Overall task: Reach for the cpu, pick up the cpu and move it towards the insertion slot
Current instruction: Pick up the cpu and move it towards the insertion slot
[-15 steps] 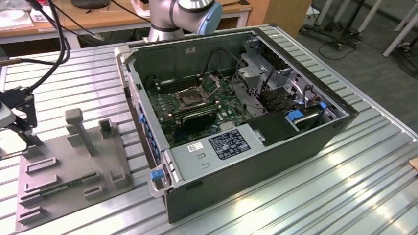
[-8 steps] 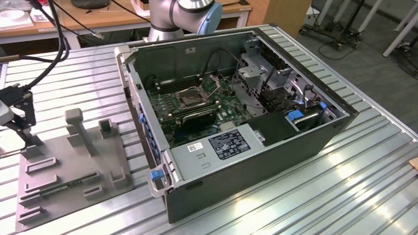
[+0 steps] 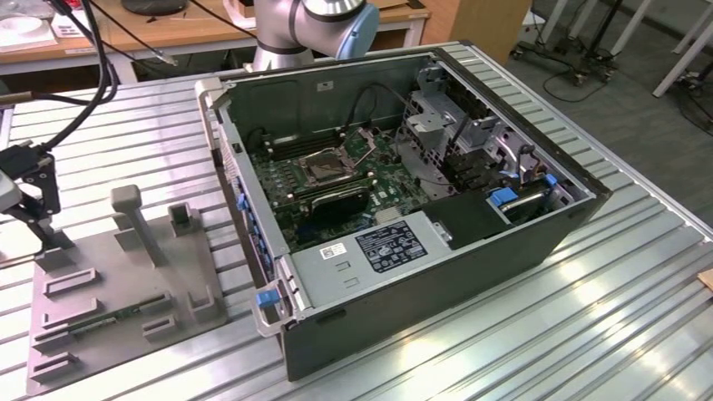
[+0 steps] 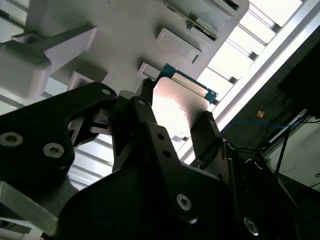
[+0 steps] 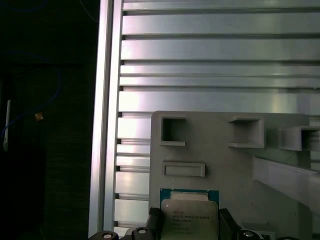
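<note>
Right now the hand [image 3: 47,234] is hovering low over the far corner of a grey fixture plate [image 3: 112,284], at the exterior view's left, well apart from the open computer case [image 3: 446,276]. In both wrist views its two dark fingers [image 4: 145,95] are pressing in against opposite edges of the cpu [image 4: 180,105], so the hand [image 4: 176,107] is holding the chip in a narrow grip. In the first wrist view the cpu [image 5: 189,210] is showing its pale metal top and a thin green border, sitting between the fingers [image 5: 225,225] of the hand [image 5: 189,222], just beside a shallow rectangular pocket of the fixture plate [image 5: 225,165]. Whether the chip is resting on the plate or hanging just above it, I cannot tell.

The insertion slot [image 3: 323,167] is lying on the green board inside the case, its silvery frame surrounding a dark centre, with long black memory slots next to it. A narrow green memory stick [image 3: 112,319] is lying in the fixture plate, nearer the camera than the hand. Case and plate are both standing on the ribbed aluminium tabletop [image 3: 557,334], and the arm [image 3: 300,25] is rising behind the case.
</note>
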{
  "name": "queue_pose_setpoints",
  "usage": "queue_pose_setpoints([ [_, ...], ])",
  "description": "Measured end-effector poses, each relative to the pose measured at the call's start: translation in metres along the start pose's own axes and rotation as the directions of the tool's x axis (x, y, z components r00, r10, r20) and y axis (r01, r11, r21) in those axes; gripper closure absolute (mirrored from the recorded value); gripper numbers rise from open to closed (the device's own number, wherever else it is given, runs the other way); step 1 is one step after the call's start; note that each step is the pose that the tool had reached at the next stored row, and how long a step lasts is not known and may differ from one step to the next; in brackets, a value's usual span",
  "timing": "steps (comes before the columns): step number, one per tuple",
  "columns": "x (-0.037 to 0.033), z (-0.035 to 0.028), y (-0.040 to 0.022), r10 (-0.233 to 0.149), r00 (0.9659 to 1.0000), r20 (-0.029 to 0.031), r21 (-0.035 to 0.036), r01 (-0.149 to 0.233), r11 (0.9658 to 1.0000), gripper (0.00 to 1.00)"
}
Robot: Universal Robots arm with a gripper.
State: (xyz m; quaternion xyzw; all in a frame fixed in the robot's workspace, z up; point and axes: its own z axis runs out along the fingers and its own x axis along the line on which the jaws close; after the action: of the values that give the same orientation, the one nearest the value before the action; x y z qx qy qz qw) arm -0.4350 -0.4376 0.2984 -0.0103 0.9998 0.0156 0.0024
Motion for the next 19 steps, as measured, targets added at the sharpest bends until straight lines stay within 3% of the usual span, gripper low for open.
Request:
queue_pose_setpoints([
  [9,0.0,-0.0037,0.0001,0.0,1.0,0.0,-0.0004,0.0,1.0,0.46],
  [19,-0.0001,-0.0203,0.0006,0.0,1.0,-0.0001,-0.002,0.0,1.0,0.46],
])
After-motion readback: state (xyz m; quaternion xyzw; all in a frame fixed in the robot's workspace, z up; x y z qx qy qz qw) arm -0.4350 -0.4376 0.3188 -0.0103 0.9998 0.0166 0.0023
